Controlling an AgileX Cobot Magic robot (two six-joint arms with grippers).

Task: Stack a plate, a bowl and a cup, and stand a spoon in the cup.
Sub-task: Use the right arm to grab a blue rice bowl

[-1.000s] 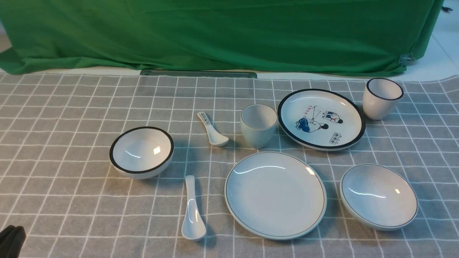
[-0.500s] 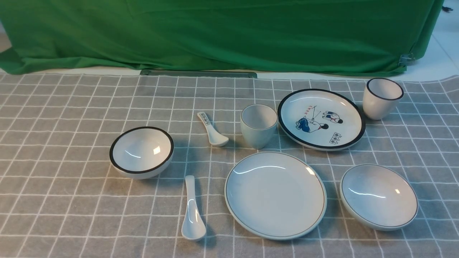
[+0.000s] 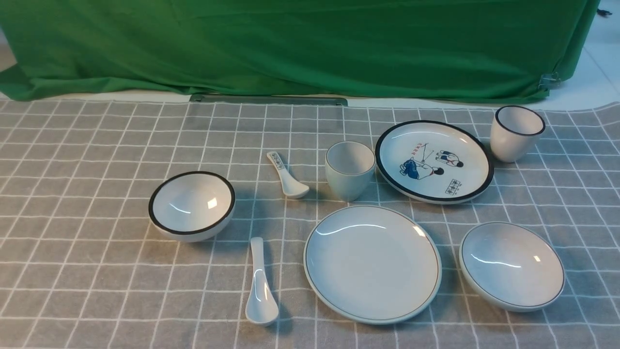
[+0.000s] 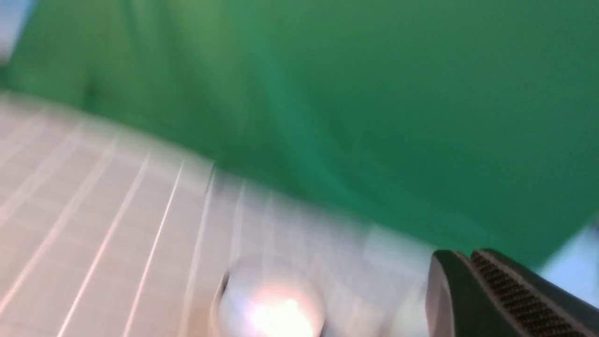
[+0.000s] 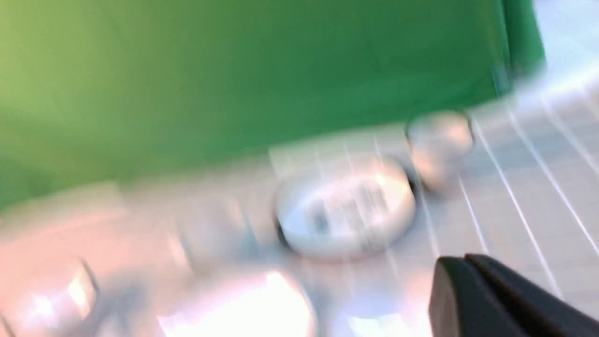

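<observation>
Stacking waits for its first move

From where I stand, the change is small: the dark tip which showed a second ago at the near left corner of the front view is now gone, and the dishes lie as they lay. So this change brings the task no progress; it only leaves the front view free of arms.

Left tool [image 4: 465, 255] and right tool [image 5: 463, 260] are both pressed together, and I see nothing pinched in either one. Each must spread before it can take a dish.

On the desk [image 3: 97, 291], the plate [image 3: 372, 264] lies flat, near the middle. The bowl [image 3: 512, 266] sits to the right of it, apart. The cup [image 3: 349, 169] stands upright just behind the plate, and the spoon [image 3: 260, 286] lies to the left of the plate, with its handle pointing away from me.

In my judgement, the bowl should go on the plate first, then the cup, then the spoon. One should be careful with the black-rimmed bowl [image 3: 192, 206] and the printed spoon [image 3: 286, 175], because they can be taken by mistake.
</observation>
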